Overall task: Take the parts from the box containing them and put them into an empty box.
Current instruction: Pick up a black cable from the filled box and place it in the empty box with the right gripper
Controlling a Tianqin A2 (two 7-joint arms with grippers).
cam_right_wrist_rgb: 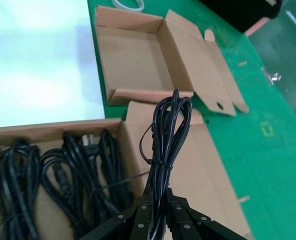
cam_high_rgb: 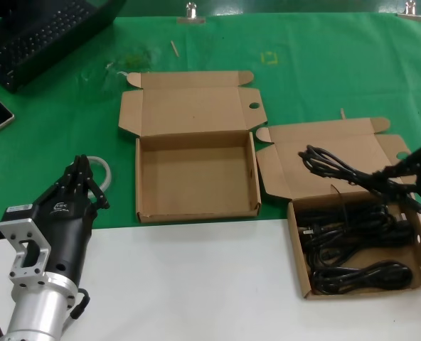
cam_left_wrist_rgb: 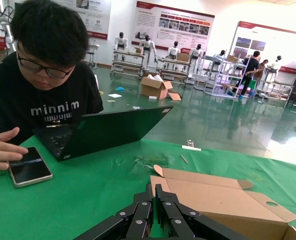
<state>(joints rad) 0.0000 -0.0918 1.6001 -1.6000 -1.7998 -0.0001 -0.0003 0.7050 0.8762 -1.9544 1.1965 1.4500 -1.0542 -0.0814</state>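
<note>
Above right box (cam_high_rgb: 301, 245) — right gripper (cam_right_wrist_rgb: 160, 220) clamps cable bundle (cam_right_wrist_rgb: 165, 135) | left gripper (cam_high_rgb: 79, 186) apparently closed

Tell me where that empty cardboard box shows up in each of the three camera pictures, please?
Head view: the empty box sits mid-table, lid open, between the two arms.
Left wrist view: its open lid and part of its inside show, beyond the left gripper.
Right wrist view: it lies beyond the cable bundle that the right gripper holds.
Shared landmark: the round hole in one lid flap.
</note>
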